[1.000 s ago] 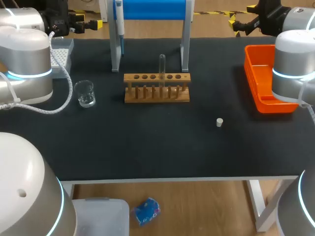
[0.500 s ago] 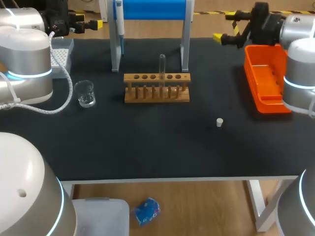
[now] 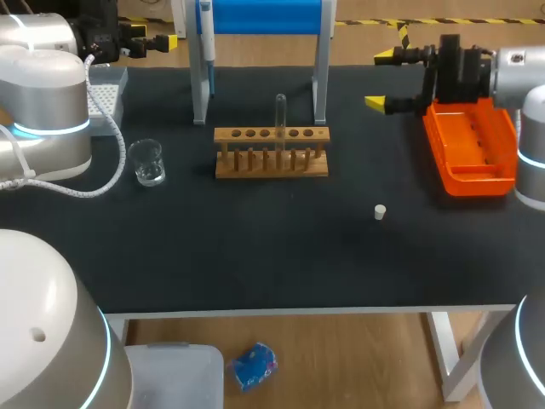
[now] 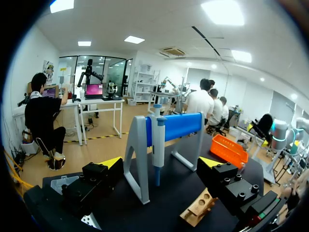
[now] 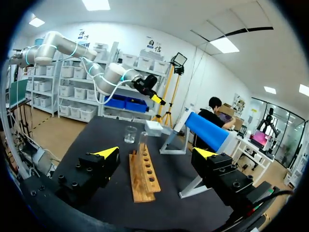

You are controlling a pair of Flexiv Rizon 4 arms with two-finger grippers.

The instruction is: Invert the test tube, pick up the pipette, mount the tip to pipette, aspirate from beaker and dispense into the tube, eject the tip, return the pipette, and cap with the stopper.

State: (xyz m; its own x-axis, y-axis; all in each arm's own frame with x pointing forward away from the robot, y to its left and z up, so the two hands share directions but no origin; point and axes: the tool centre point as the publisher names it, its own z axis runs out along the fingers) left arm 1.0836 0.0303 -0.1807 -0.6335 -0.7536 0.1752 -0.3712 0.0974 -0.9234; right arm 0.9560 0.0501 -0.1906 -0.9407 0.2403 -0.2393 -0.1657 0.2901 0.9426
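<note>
As the right gripper (image 3: pixel 381 79) swings in, fingers wide and empty, the test tube (image 3: pixel 280 115) stands well ahead, not yet inverted.

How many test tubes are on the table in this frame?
1. The test tube stands upright in the wooden rack, near its middle, in front of the blue pipette stand. No other shows, though part of the orange bin is hidden.
</note>
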